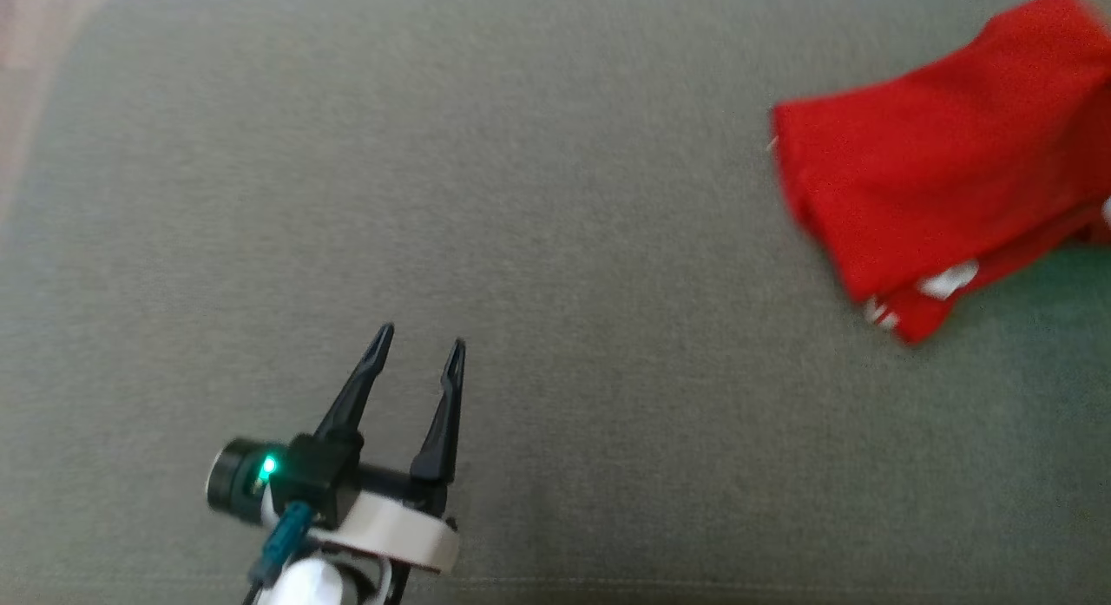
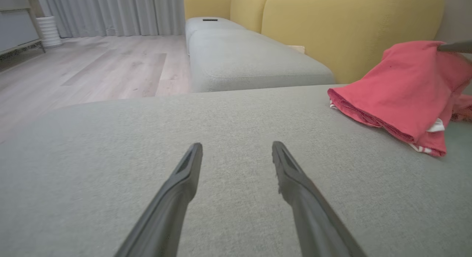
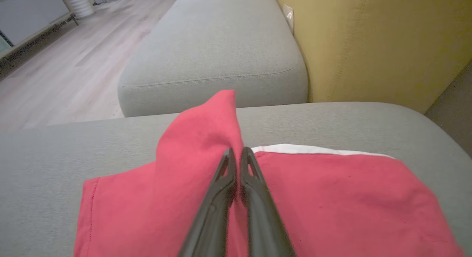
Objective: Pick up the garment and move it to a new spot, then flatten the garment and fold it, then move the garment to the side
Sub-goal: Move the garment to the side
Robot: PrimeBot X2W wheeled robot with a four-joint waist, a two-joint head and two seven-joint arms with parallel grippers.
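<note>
At seven o'clock in the head view, the left gripper (image 1: 421,336) hangs over the grey cushion (image 1: 555,240), its jaws wide apart and holding nothing. Farther out, at two o'clock, the red garment (image 1: 946,162) lies bunched on that cushion, well apart from the left gripper. The right gripper (image 3: 238,150) has its jaws pressed together, clamped on a raised fold of the garment. Beyond are a yellow backrest (image 2: 350,24) and a wooden floor (image 2: 92,65).
</note>
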